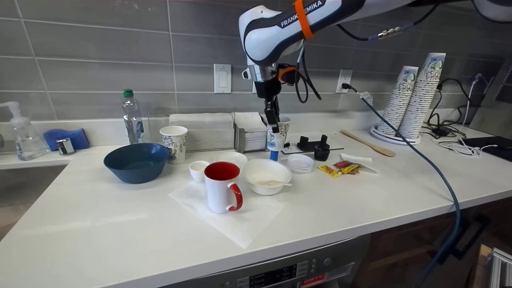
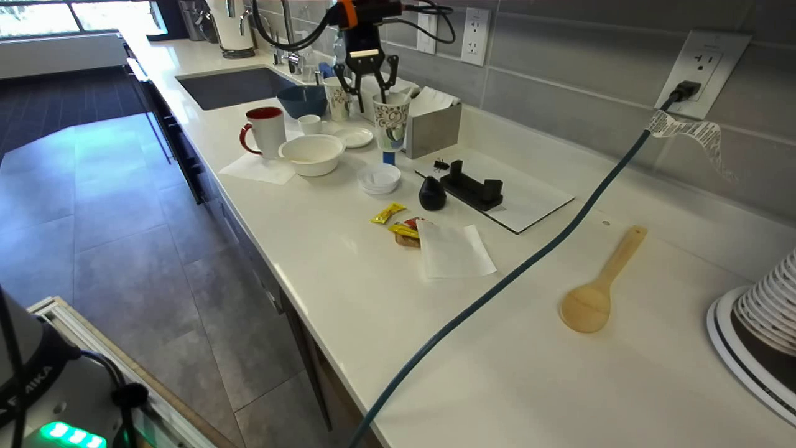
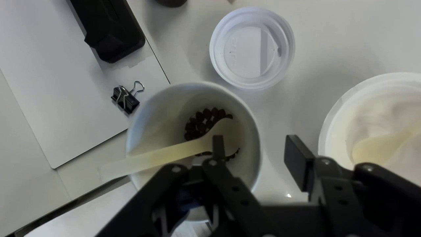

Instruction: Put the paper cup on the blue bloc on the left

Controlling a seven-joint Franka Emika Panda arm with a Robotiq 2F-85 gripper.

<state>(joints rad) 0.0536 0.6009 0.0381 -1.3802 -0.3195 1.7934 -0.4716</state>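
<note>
The paper cup [image 1: 283, 134] has a swirl pattern outside and a whitish inside; it stands upright in both exterior views [image 2: 391, 127]. The small blue block [image 1: 274, 155] shows directly under its base, also in an exterior view [image 2: 388, 157], and the cup appears to stand on it. In the wrist view the cup [image 3: 158, 108] holds dark round bits and a pale spoon [image 3: 148, 159]. My gripper [image 3: 256, 148] is open at the cup's rim, also seen in an exterior view [image 2: 373, 106]. One finger is over the cup's mouth, the other outside. Whether a finger touches the cup is unclear.
White lids [image 3: 252, 47], a white bowl [image 1: 267, 178], a red-and-white mug [image 1: 219, 192] and a small plain white cup [image 1: 198, 171] stand near. Behind are a napkin holder [image 2: 433, 134] and a black stand [image 2: 471, 186]. A dark-blue bowl [image 1: 136, 162] and another patterned cup [image 1: 175, 144] stand farther along.
</note>
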